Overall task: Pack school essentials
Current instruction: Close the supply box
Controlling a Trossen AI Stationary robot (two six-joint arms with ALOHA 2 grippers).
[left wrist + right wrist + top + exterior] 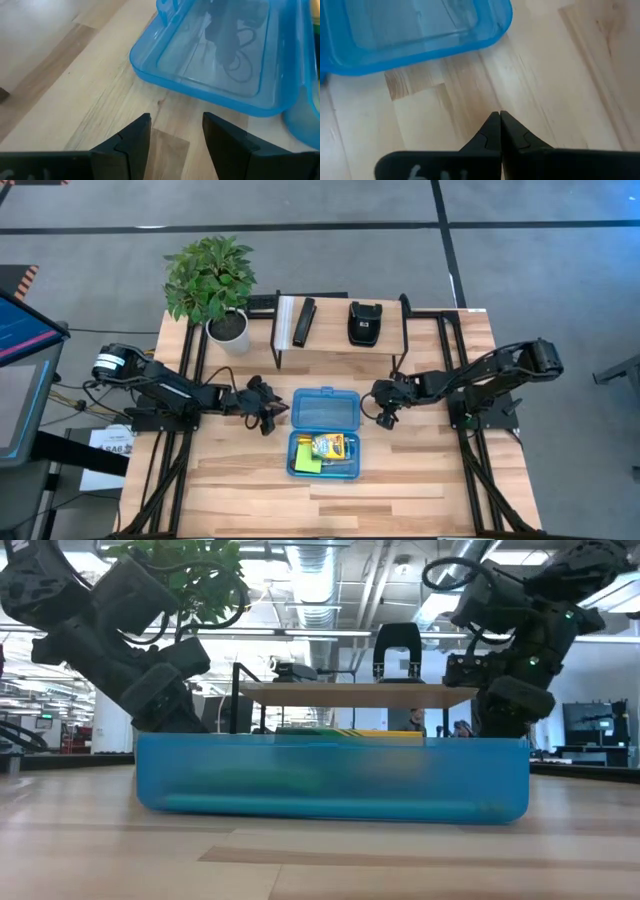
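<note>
A translucent blue hinged case (325, 430) lies open at the table's middle. Its near half (325, 455) holds the yellow-green crayon box (328, 446), the lime-green sticky-note pad (307, 464) and pencils. Its far half, the lid (325, 409), lies flat and empty. My left gripper (268, 418) hovers just left of the lid, open, with bare wood between its fingers (172, 135). My right gripper (385, 416) hovers just right of the lid, shut (499, 125). Scissors and eraser do not show apart. In the low view the case wall (330, 778) fills the foreground.
A potted plant (215, 285) stands at the far left corner. A raised wooden shelf (340, 330) at the far edge carries two black stapler-like objects (303, 321) (363, 322). Bare wood lies near the case and at both sides.
</note>
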